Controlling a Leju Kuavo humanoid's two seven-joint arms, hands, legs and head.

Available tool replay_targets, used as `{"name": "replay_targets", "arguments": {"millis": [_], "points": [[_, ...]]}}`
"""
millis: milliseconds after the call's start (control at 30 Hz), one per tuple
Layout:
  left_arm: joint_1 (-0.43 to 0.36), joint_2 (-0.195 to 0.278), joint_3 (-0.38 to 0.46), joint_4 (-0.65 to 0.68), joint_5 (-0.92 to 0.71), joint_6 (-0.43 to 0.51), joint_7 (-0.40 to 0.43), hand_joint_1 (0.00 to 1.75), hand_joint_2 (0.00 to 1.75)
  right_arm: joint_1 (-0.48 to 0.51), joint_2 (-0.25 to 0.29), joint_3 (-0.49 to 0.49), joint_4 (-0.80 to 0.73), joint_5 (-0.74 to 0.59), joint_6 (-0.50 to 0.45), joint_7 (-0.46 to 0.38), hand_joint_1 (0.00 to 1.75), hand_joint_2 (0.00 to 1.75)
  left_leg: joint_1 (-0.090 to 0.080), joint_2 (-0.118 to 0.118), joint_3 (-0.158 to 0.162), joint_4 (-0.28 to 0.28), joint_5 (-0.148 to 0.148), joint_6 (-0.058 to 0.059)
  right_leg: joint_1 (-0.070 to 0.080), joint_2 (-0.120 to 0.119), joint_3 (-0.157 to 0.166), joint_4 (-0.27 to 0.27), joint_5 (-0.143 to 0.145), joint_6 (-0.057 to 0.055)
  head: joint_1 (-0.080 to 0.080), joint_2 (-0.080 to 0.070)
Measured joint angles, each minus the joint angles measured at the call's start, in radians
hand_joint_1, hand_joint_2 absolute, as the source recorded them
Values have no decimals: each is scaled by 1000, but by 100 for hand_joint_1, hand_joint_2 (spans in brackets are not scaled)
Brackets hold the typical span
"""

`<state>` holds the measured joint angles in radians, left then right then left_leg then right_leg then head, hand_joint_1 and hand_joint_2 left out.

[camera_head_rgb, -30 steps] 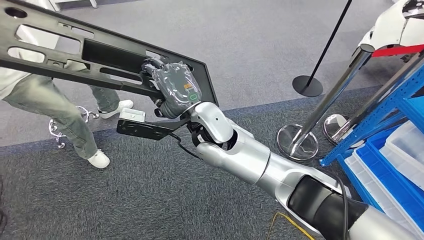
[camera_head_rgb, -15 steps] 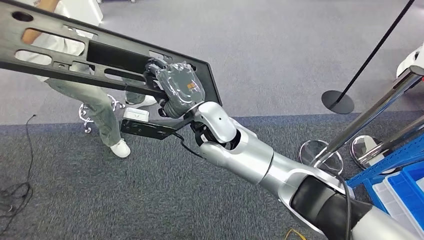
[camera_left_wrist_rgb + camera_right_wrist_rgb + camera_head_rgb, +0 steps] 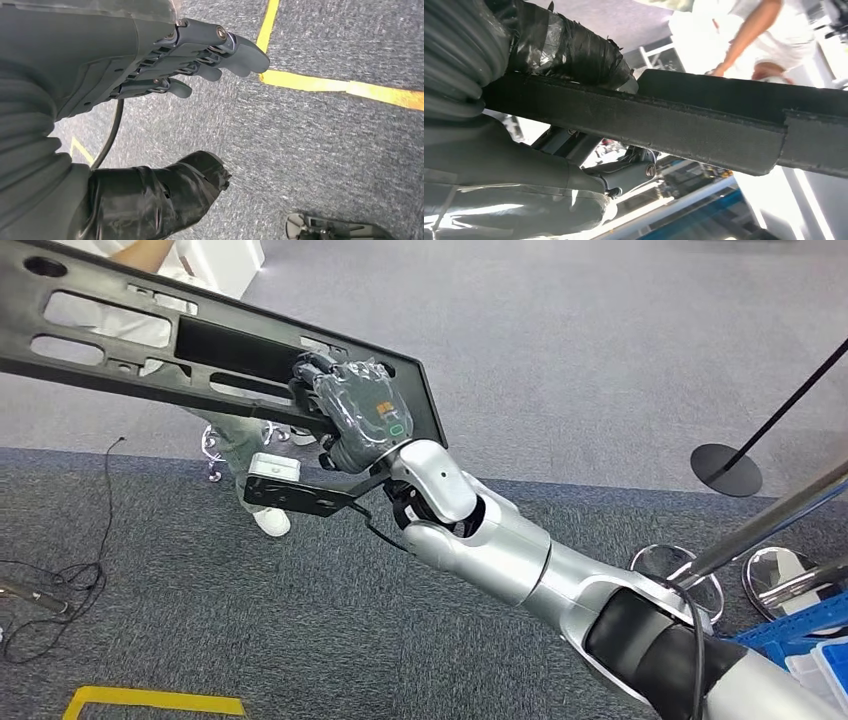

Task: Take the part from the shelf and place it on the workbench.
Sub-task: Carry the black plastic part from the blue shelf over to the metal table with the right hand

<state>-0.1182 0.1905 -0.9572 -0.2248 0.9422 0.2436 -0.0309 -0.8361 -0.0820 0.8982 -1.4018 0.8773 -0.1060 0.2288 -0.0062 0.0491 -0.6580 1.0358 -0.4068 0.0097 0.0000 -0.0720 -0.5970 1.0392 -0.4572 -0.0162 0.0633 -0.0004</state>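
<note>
While the robot's silver right arm [image 3: 520, 560] reaches forward and up from the lower right of the head view, its right hand [image 3: 352, 420] grips a long black part [image 3: 200, 345] near that part's right end. The hand wears a clear plastic cover with a small green and orange label on its back. Its fingers wrap over the near edge of the part, and in the right wrist view a taped thumb [image 3: 569, 47] presses on one face of the flat black bar [image 3: 684, 122] while the fingers close on the other face. The part is a flat black panel with several long cut-out slots; it is held in the air above the floor and slants up toward the far left corner of the head view. Just below the hand, a small black bracket with a white block [image 3: 275, 467] sticks out from the wrist.

The left hand [image 3: 200, 55] hangs above grey carpet with its fingers held loosely apart, holding nothing. Yellow tape lines [image 3: 345, 87] mark the carpet under it.

Farther off, a person's leg and white shoe [image 3: 270, 521] show beneath the part. Black cable [image 3: 60, 580] lies on the carpet at left. At right stand a chrome post [image 3: 760, 530] and a black post base [image 3: 726, 468].
</note>
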Motion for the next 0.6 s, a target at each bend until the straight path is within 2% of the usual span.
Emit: {"name": "replay_targets", "arguments": {"millis": [33,100,167,233,267,300,333,367,400,467,533,600], "points": [[-1,0,0,0,0,0,-1,0,175,-1,-1,0,-2,0,2,0,175,175,-6,1,4,-10,-4,6,1,-8,1,-1,-2,4,0,0],[0,0,0,0,0,-1,-4,0,175,-1,-3,0,-5,1,5,1,175,175,-5,-20,7,-17,-1,16,0,-20,5,-2,-7,15,1,0],[2,0,0,0,0,-1,-7,0,175,-2,-5,0,-7,2,7,2,175,175,0,-39,17,-28,3,27,-3,7,-3,28,-31,25,2,0],[1,0,0,0,0,-1,-11,0,175,-2,-9,0,-9,3,7,2,175,175,2,-56,22,-32,4,37,-5,53,-53,132,-83,28,3,0],[0,0,0,0,0,-2,-12,0,175,-1,-12,0,-9,3,8,2,175,175,2,-65,22,-31,4,41,-5,65,-88,198,-109,28,4,0],[-1,0,0,0,0,-2,-13,0,175,2,-15,0,-10,4,8,3,175,175,1,-76,22,-30,4,42,-6,69,-117,248,-122,28,4,0],[-1,0,0,0,0,-3,-13,0,175,5,-18,0,-10,4,9,3,175,175,1,-88,22,-28,3,41,-6,71,-133,268,-117,29,4,0],[0,0,0,0,0,-4,-13,0,175,6,-20,0,-10,4,10,4,175,175,2,-101,22,-25,2,40,-7,73,-129,249,-93,28,4,0],[0,-1,0,0,0,-5,-13,0,175,7,-22,0,-11,4,10,5,175,175,3,-113,21,-21,0,38,-9,79,-108,197,-57,27,4,0],[0,-2,0,0,0,-6,-13,0,175,7,-24,0,-14,4,11,5,175,175,4,-135,16,-8,-6,30,-13,114,-51,71,0,25,4,0],[-1,-2,0,0,0,-6,-13,0,175,7,-25,0,-18,4,11,4,175,175,7,-152,8,-1,-9,20,-13,135,-25,17,11,22,3,0],[2,-2,0,0,0,-5,-13,0,175,6,-27,0,-21,5,11,5,175,175,11,-169,3,-4,-6,8,-9,119,-22,12,13,14,4,0]]}}
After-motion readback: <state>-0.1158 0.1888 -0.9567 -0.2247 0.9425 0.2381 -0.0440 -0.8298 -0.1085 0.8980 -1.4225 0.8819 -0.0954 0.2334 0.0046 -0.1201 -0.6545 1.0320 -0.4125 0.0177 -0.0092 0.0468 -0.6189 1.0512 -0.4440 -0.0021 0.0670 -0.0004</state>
